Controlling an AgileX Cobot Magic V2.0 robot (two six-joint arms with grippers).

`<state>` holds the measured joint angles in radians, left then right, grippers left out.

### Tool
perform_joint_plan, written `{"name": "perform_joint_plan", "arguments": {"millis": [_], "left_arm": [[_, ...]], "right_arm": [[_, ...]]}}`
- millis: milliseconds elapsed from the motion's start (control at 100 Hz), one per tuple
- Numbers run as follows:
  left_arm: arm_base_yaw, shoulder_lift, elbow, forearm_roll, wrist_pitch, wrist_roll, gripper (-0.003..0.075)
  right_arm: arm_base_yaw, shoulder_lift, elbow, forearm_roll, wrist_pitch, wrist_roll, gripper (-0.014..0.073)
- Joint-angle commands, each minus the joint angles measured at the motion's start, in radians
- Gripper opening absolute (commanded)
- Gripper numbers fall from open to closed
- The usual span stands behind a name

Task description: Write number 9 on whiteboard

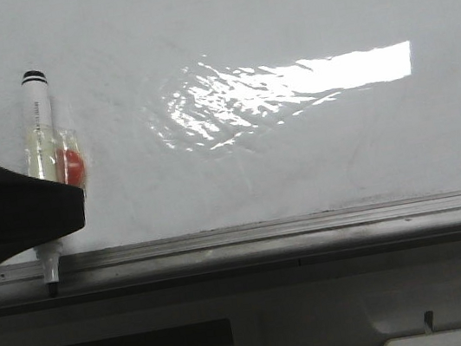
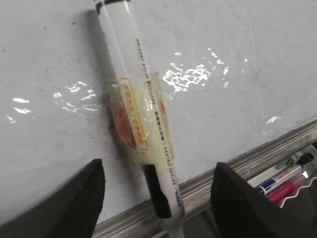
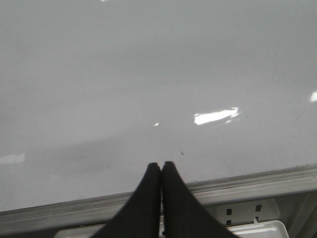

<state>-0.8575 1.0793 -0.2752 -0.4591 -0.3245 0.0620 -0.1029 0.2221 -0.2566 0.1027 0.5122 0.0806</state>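
Note:
The whiteboard (image 1: 275, 8) is glossy white with faint smudges; no drawn number 9 shows on it. A white marker (image 1: 39, 124) with a taped-on orange piece rests on the board, its black tip down at the grey edge rail (image 1: 310, 231). My left gripper (image 1: 44, 211) is at the marker's lower part. In the left wrist view the left gripper (image 2: 158, 198) is open, with the marker (image 2: 133, 99) between its fingers (image 2: 74, 203) and clear of both. My right gripper (image 3: 161, 166) is shut and empty over the bare board (image 3: 148, 59) near the rail. It is out of the front view.
A bright glare patch (image 1: 287, 85) lies on the middle of the board. Spare pens (image 2: 282, 181) lie in a holder past the rail, beside the left gripper. A white tray (image 3: 257, 230) sits below the rail by the right gripper.

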Motion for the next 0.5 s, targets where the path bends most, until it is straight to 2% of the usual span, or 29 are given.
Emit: {"name": "perform_joint_plan", "arguments": {"millis": [0,130,200,420,470,490], "left_arm": [[-0.008,0.019,-0.028,-0.008,-0.095,-0.01,0.0439],[-0.008,0.056,-0.028,-0.051,-0.115,-0.01,0.0433],[-0.008,0.07,-0.028,-0.053,-0.115,-0.01,0.0382],[-0.008,0.08,-0.028,-0.053,-0.113,-0.01,0.0042],[-0.008,0.08,-0.028,-0.053,-0.113,-0.01,-0.0022],[-0.008,0.08,-0.028,-0.051,-0.113,-0.01,-0.0018]], "right_arm": [[-0.004,0.018,-0.033,-0.002,-0.072,-0.01,-0.0069],[-0.004,0.018,-0.033,0.003,-0.097,-0.01,-0.0069],[0.001,0.018,-0.033,0.024,-0.094,-0.01,-0.0069],[0.124,0.018,-0.033,0.027,-0.056,-0.01,-0.0069],[0.167,0.021,-0.033,0.027,-0.056,-0.01,-0.0069],[0.186,0.02,-0.033,0.027,-0.056,-0.01,-0.0069]]}}
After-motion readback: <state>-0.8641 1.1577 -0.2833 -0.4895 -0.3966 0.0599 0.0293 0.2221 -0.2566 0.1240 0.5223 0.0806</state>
